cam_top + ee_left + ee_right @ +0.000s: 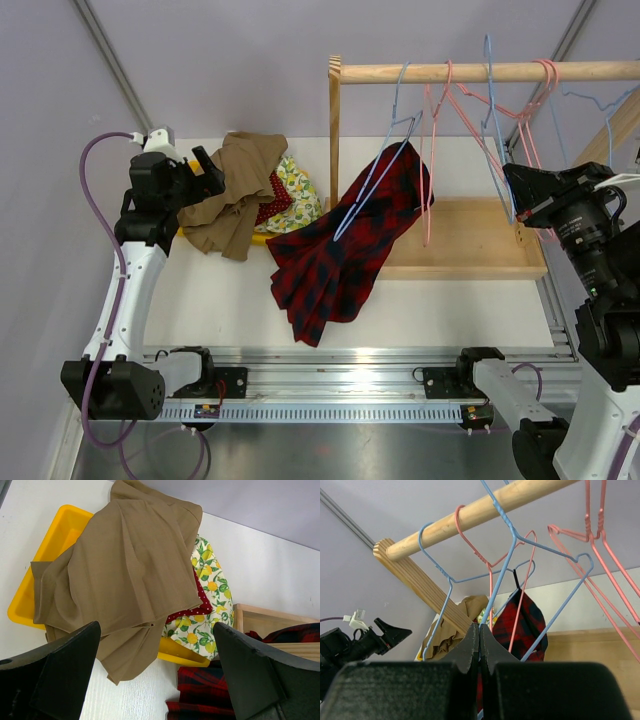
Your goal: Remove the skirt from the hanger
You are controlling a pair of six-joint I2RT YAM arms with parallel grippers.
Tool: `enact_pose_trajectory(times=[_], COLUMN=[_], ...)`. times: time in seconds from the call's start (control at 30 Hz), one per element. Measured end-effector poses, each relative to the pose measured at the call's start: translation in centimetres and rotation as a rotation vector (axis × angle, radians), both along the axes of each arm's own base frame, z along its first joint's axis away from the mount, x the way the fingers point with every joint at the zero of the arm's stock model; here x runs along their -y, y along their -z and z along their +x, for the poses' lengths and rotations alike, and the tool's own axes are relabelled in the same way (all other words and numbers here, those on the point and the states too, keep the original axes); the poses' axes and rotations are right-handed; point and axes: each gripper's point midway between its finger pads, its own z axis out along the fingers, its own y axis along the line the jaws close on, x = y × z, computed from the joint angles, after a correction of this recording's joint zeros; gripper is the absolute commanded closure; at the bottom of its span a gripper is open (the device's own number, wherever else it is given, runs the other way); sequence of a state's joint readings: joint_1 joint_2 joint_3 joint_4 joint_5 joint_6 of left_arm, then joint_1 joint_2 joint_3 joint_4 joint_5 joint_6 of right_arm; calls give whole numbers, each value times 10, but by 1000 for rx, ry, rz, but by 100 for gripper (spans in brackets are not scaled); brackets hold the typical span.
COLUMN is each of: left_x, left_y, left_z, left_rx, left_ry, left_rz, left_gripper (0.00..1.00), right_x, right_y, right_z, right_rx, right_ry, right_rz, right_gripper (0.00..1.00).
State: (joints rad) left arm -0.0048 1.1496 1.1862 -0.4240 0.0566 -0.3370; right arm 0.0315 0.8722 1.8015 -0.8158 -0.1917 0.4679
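Far left of the top view: left claw (212, 172), released, jaws spread wide, nothing between them. Hangs above a tan garment (120, 570) heaped over a yellow tray (55, 535), with lemon-print cloth (210, 580) and red dotted cloth (199, 599) tucked under its right edge. Below the tray, open white desk (220, 300) down to the metal rail along the near edge.

Centre: skirt (340, 250), long axis on a diagonal from upper right to lower left. Upper end up on the hanger (372, 190), lower end spread on the desk, hem corner close to the near rail. Hanger tilted along the same diagonal, hook over the wooden rod (500, 71), just right of the upright post (334, 130). Skirt's right side overlaps the left edge of the wooden base (470, 245).

Right of the skirt: pink hangers (429, 200) spread out along the rod, clear room between them.

Far right: right claw (479, 630), clenched, fingertips pressed together at the lower part of a second blue hanger (496, 582). Cannot tell whether that wire sits pinched between the tips or only runs past them.
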Motion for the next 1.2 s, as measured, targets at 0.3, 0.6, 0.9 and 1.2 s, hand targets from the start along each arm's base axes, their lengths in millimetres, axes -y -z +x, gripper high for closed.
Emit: enact_pose_trajectory(times=[0.3,0.6,0.9,1.2], left_x=[0,0,0,0], left_y=[0,0,0,0], left_z=[0,0,0,0], left_rx=[0,0,0,0], left_ry=[0,0,0,0], left_rz=[0,0,0,0], left_gripper=[1,1,1,1], right_x=[4,9,7,-49], right_y=[15,24,-6,-24], right_z=[-22,-24,-41,-18], right_rx=[-30,-59,38,116], right_ry=[18,45,28,-312], right_rz=[-1,-19,-55,-8], right_gripper=[100,19,9,16])
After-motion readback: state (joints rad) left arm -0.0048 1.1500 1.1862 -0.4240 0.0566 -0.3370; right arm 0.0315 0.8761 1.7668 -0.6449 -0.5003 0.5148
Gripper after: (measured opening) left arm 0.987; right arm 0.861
